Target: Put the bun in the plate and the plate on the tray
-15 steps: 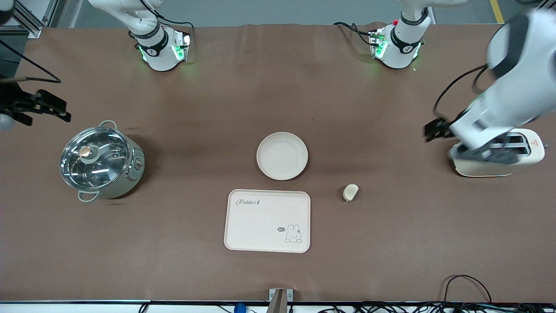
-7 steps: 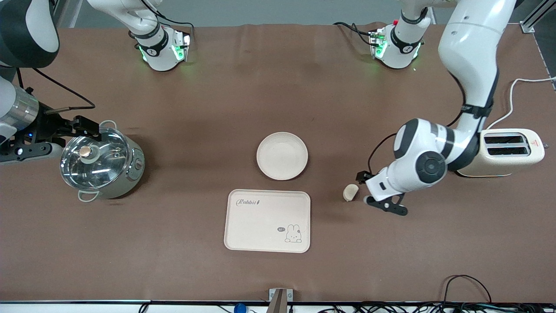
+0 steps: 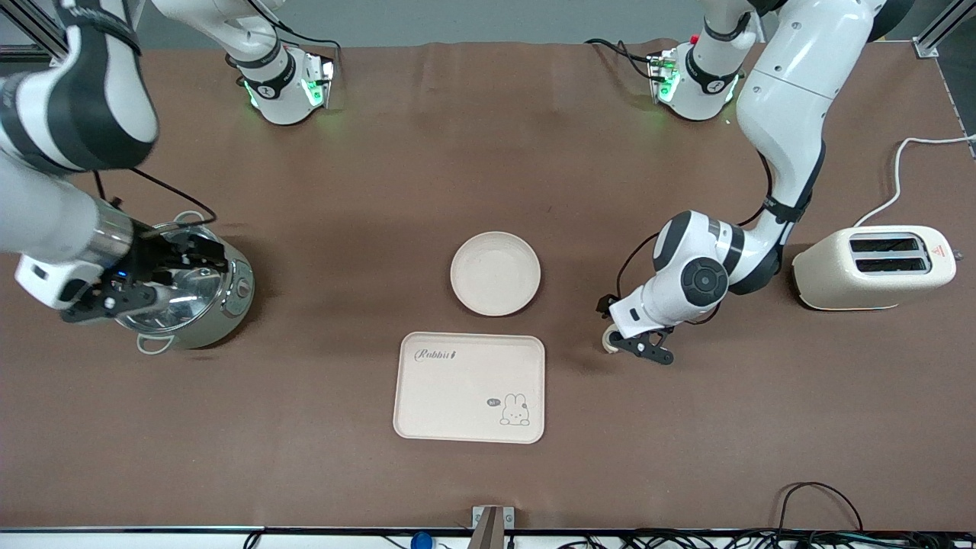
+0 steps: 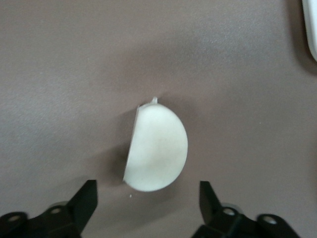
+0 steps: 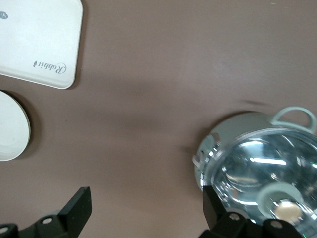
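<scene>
Left gripper (image 3: 627, 341) directly over the small cream-white half-moon bun (image 4: 156, 148), fingers spread wide, one on each side of it, nothing pinched yet. Bun flat on the brown table, toward the left arm's end, beside the cream rounded-corner rectangular "Rabbit" tray (image 3: 469, 386) and a little nearer the front camera than the round cream-white plate (image 3: 495, 273), well apart from both. Best done by lowering straight down until the fingertips (image 4: 84, 198) bracket the dough at mid-height, one against the flat cut edge, the other against the curved back. Gentle closing, probably, since a soft lump would likely squash or roll. Then lift clear and carry to the plate's middle.

Right gripper (image 5: 143, 213) over the glass-lidded steel pot (image 3: 179, 286), spread too, still moving in and down. Cream toaster (image 3: 873, 271) off at the left arm's end.
</scene>
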### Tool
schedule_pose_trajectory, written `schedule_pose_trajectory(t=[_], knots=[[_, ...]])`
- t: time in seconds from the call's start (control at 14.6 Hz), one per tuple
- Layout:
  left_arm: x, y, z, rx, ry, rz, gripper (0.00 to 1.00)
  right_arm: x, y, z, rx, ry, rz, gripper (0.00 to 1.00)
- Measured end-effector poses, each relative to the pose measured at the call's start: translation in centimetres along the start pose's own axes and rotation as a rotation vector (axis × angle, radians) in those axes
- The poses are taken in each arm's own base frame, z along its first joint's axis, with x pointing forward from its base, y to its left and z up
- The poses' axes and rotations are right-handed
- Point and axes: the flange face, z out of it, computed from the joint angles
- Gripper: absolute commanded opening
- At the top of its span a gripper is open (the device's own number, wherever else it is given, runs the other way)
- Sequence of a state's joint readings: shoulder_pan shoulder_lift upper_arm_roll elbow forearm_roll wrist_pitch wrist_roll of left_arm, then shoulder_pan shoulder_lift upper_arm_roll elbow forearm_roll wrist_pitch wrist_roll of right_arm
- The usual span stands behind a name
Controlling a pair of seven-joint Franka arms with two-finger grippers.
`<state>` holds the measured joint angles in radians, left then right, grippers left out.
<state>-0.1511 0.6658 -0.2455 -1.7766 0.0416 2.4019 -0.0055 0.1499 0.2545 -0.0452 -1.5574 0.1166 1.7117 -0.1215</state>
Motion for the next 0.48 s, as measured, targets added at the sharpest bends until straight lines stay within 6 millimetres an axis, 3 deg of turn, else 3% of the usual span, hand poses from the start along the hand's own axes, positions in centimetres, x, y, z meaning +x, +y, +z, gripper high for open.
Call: schedule_pose_trajectory(t=[0.21, 0.34, 0.48], knots=[[0.2, 0.8, 0.0, 0.0, 0.018, 0.013, 0.38, 1.8, -2.8, 3.4, 0.051, -0.013, -0.025, 0.96], [0.3, 1.1, -0.1, 0.0, 0.027, 0.017, 0.13, 2.5, -3.3, 5.0, 0.067, -0.018, -0.025, 0.96], [0.4, 1.2, -0.2, 0.0, 0.032, 0.019, 0.04, 3.2, -3.5, 6.8, 0.076, -0.03, -0.024, 0.96]])
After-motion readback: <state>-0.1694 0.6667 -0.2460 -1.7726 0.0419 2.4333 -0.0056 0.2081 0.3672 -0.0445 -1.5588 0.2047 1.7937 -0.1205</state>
